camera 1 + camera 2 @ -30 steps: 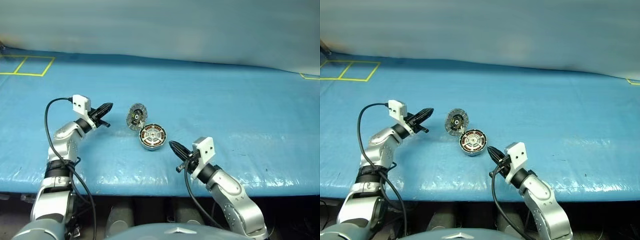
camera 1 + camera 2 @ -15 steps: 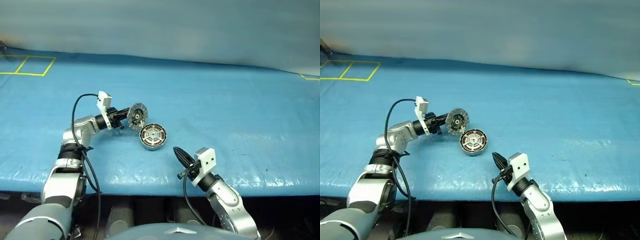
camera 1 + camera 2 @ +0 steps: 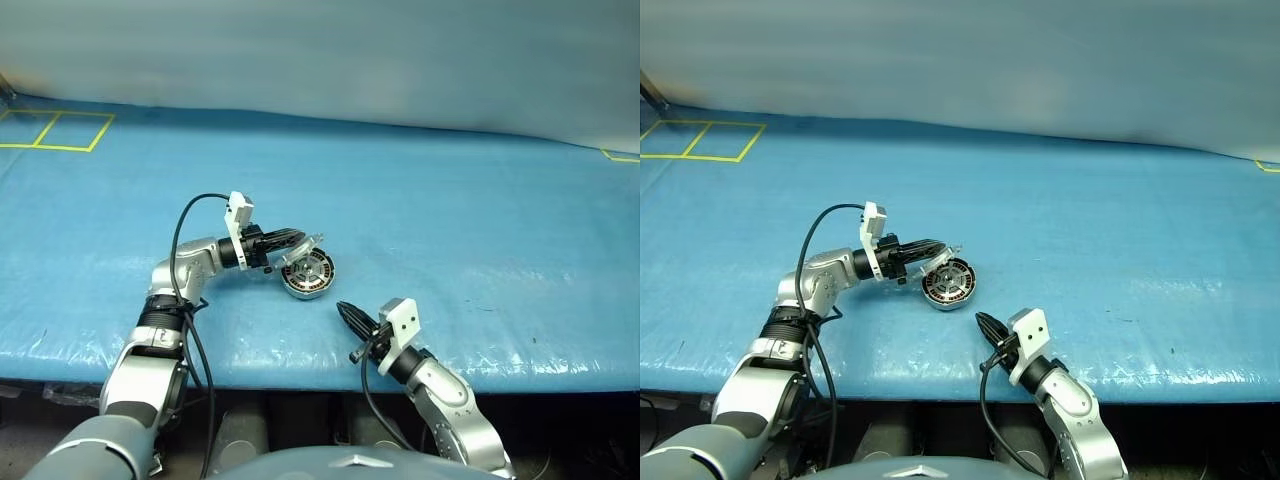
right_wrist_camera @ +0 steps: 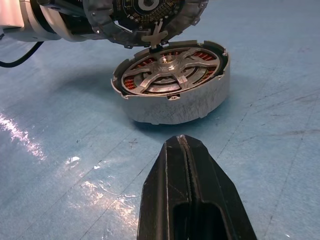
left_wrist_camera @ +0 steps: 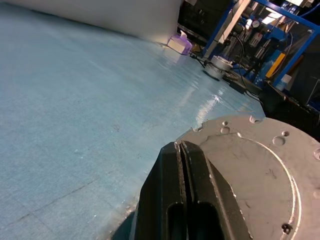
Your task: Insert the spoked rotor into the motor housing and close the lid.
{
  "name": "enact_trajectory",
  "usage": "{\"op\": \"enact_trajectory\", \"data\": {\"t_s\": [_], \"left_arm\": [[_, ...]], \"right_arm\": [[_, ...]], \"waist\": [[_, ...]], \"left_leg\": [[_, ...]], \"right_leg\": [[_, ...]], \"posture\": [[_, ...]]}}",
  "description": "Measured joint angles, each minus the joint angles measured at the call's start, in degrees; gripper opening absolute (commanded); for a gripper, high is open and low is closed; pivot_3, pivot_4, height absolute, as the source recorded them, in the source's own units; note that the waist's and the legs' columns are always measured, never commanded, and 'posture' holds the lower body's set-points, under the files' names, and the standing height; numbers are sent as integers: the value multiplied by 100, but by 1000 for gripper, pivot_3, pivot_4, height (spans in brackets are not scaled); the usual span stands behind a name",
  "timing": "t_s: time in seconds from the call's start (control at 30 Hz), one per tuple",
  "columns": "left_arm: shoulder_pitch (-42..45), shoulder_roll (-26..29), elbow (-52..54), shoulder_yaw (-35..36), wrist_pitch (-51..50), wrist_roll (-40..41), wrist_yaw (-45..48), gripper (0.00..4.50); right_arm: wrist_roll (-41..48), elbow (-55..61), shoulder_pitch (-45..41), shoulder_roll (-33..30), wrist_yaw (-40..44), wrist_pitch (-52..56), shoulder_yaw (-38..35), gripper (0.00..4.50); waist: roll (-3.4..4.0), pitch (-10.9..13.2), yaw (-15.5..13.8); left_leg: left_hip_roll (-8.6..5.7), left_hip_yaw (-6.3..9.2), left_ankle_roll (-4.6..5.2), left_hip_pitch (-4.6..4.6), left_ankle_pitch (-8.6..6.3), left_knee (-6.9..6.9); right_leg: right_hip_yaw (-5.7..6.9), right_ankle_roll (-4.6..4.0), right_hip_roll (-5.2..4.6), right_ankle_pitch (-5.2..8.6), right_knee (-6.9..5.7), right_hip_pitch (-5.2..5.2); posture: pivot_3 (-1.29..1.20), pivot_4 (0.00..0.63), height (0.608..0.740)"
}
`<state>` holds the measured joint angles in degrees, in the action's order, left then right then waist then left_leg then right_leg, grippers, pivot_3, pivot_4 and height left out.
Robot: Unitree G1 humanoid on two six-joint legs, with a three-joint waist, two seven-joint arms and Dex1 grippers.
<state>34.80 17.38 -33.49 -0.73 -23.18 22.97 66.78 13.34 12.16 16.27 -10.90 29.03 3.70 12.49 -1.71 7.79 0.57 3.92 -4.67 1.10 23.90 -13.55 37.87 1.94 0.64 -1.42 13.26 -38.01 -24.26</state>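
Observation:
The motor housing [image 4: 175, 100] lies flat on the blue table, a round silver cup with copper windings. The spoked rotor [image 4: 167, 67] sits inside it, its silver spokes facing up. The lid [image 4: 145, 17] is joined at the housing's far edge and leans over it, ribbed face down. My left gripper [image 3: 298, 239] is shut, with its tips against the lid's smooth outer face [image 5: 260, 170]. My right gripper [image 3: 343, 309] is shut and holds nothing, level just in front of the housing near the table's front edge.
The blue table cover [image 3: 450, 210] stretches wide behind and to both sides of the housing. Yellow tape squares [image 3: 55, 130] mark the far left corner. The table's front edge [image 3: 300, 375] runs just behind my right gripper.
My left gripper swept right against the lid and tipped it from standing beside the housing to leaning over it. My right gripper sank slightly.

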Motion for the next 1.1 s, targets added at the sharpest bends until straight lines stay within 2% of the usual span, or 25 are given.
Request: {"op": "enact_trajectory", "data": {"t_s": [0.47, 0.63, 0.8, 0.9, 1.1], "left_arm": [[-140, -63, 457, -878, -165, -409, 326, 71], [-586, -39, 969, -483, -111, -126, 183, 71], [-1511, -36, 2290, 193, 910, -55, -528, 71], [-2218, -12, 2918, 269, 1444, -335, -1047, 0], [-3700, -106, 3728, 220, 2134, -667, -1758, 0]], "right_arm": [[103, 88, -5, 112, -147, 95, -58, 0], [134, 959, -165, 241, -730, 738, -224, 0], [304, 1791, -959, 265, -1265, 1955, -324, 0], [170, 1858, -1481, 106, -1437, 2756, -98, 606], [7, 1690, -2371, 165, -1507, 3704, 440, 2590]], "waist": [[3, -2, -1], [7, 1, 28], [9, 1, -1], [11, 1, 1], [15, 3, -8]], "left_leg": [[0, 13, 2, -32, -1, 8], [38, 11, 2, -26, -1, 10], [43, 15, -1, -25, 0, 2], [39, 11, 1, -27, -1, -1], [44, 10, 4, -23, -3, 2]], "right_leg": [[8, -16, -5, 10, 1, 41], [-3, -17, -5, 9, -2, 34], [0, -49, -4, 0, -3, 34], [-1, -53, -7, -1, 0, 36], [7, -44, -9, 5, 1, 33]], "posture": [[0, 150, 740], [0, 150, 740], [0, 150, 740], [0, 150, 740], [0, 150, 740]]}}
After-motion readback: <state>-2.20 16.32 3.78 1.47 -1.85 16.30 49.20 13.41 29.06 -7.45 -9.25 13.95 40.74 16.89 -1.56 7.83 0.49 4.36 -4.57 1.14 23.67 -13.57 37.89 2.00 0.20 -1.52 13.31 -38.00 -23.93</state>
